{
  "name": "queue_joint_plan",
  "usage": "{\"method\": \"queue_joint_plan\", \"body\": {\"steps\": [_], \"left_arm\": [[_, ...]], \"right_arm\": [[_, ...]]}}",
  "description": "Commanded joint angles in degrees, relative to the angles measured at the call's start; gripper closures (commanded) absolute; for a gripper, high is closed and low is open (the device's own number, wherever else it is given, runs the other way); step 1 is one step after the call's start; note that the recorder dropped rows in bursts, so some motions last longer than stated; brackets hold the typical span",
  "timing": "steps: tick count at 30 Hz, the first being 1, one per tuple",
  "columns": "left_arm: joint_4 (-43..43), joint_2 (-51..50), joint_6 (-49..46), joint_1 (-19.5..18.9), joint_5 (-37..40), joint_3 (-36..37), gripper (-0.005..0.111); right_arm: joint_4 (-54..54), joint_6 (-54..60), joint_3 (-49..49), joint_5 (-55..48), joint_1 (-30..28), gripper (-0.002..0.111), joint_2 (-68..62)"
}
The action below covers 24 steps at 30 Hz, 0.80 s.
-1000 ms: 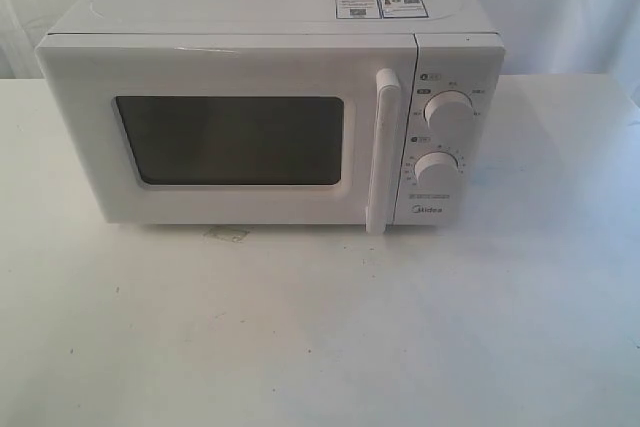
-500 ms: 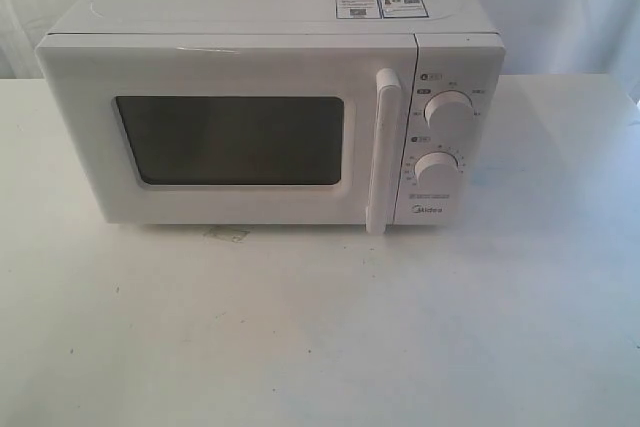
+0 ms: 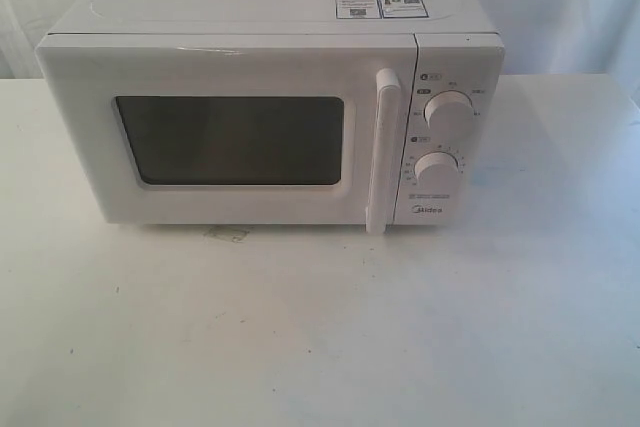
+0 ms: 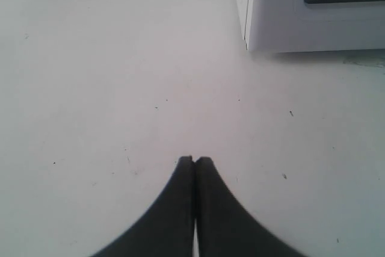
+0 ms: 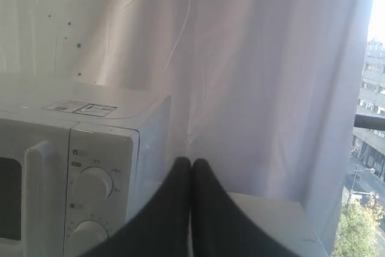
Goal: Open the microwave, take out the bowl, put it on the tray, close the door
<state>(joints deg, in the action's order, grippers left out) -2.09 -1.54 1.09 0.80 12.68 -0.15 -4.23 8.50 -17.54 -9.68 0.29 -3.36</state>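
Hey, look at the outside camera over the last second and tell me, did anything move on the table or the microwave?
Nothing visibly changed. The white boxy microwave sits in the same spot on the white table, and its white door with the dark window is shut as before.

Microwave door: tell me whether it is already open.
No, the door sits flush against the microwave front, with no gap showing along its edges.
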Motion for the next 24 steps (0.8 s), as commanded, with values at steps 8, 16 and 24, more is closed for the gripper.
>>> {"method": "queue_joint_plan", "body": {"steps": [8, 16, 24], "left_arm": [[-0.46, 0.36, 0.17, -0.15, 0.20, 0.15, 0.107], [-0.46, 0.36, 0.17, -0.15, 0.20, 0.15, 0.107], [-0.46, 0.36, 0.17, -0.15, 0.20, 0.15, 0.107]], "right_arm": [[-0.39, -1.84, -0.39, -0.44, -0.45, 0.108, -0.14], [-0.39, -3.80, -0.39, 0.40, -0.45, 0.108, -1.87], [-1.54, -3.80, -0.69, 2.06, -0.29, 0.108, -10.50]]}}
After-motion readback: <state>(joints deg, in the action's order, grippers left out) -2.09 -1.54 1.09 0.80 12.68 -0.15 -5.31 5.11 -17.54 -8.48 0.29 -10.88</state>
